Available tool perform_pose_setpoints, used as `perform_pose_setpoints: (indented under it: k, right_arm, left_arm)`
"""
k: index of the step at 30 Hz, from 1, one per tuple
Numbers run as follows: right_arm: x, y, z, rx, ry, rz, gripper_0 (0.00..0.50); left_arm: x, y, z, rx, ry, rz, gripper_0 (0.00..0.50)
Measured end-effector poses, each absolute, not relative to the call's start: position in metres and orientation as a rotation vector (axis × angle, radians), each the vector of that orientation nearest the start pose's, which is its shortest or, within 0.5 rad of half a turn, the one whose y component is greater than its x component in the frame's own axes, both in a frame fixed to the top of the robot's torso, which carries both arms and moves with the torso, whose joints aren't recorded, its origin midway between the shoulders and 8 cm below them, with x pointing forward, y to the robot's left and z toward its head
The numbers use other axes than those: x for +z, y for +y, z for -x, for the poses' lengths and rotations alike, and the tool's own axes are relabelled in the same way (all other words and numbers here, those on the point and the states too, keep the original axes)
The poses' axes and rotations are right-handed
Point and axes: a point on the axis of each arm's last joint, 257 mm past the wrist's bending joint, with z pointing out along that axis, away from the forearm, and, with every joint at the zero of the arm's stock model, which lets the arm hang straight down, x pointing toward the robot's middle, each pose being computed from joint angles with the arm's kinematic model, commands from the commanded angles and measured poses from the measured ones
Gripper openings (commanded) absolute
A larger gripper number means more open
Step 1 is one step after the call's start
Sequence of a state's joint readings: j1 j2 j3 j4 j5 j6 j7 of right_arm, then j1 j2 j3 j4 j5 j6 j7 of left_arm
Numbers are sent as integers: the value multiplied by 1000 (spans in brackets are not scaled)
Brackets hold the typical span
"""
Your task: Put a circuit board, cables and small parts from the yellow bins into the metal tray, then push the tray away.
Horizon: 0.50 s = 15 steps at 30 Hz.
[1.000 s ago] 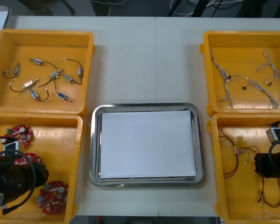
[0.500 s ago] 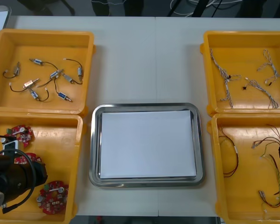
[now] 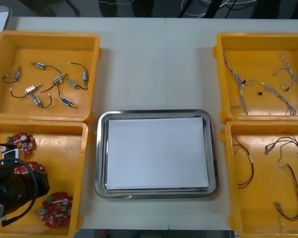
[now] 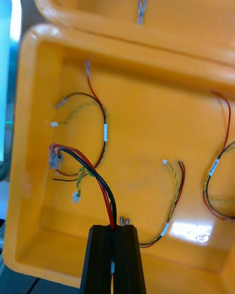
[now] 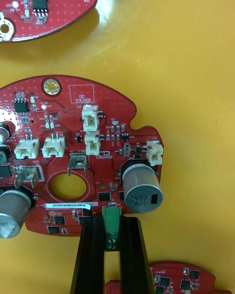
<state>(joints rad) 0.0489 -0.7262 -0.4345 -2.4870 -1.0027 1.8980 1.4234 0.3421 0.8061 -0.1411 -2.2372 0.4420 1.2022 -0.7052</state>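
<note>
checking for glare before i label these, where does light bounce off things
Right wrist view: a bright patch on the cable bin beside the right gripper, shut on a cable. Left wrist view: a small shine on the board bin past the board held by the left gripper. Front view: the tray rim gleams.

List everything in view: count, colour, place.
table: one, light, under everything.
yellow bins: four, yellow, two each side.
metal tray: one, shiny, white inside, between the bins.
small metal parts: about seven, silver, far left bin.
circuit boards: at least three, red, near left bin.
twisted cables: several, blue and white, far right bin.
other cables: several, red, yellow, black, near right bin.
left claw: one, black, shut on a circuit board, near left bin.
right claw: one, black, shut on a red and black cable, near right bin.
</note>
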Motion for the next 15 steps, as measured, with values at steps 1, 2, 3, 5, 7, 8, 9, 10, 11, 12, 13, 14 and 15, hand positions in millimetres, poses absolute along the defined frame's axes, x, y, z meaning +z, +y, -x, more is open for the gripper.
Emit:
perform_pose_setpoints:
  k: [1,2,3,5,7,8,9,10,11,12,13,14,15]
  right_arm:
    - [-157,-323,-316,30,2588,368,0]
    - [-153,-319,-318,22,2576,397,0]
    - [-150,-314,-320,14,2566,431,0]
    - [-146,-305,-322,1,2553,503,0]
    - [-144,-297,-323,-16,2550,577,0]
    - [-143,-293,-324,-27,2548,611,0]
    - [-143,-290,-324,-37,2545,642,0]
    - [-142,-287,-324,-45,2542,675,0]
    - [-142,-283,-324,-49,2538,706,0]
    - [-141,-279,-324,-51,2535,733,0]
    - [-141,-274,-324,-51,2530,764,0]
    - [-141,-270,-323,-52,2524,793,0]
    - [-140,-266,-323,-53,2518,821,0]
  left_arm:
    - [-338,334,-312,-78,2583,504,0]
    - [-338,335,-312,-76,2589,503,0]
    - [-339,334,-309,-79,2603,505,0]
    - [-339,333,-305,-86,2635,513,0]
    - [-337,333,-303,-89,2658,521,0]
    - [-335,333,-304,-88,2664,526,0]
    - [-333,334,-304,-86,2671,532,0]
    - [-330,335,-304,-82,2681,541,0]
    - [-327,337,-304,-78,2688,549,0]
    - [-324,338,-305,-77,2693,555,0]
    - [-319,338,-305,-77,2702,561,0]
    - [-314,337,-305,-80,2710,565,0]
    - [-308,336,-305,-83,2717,566,0]
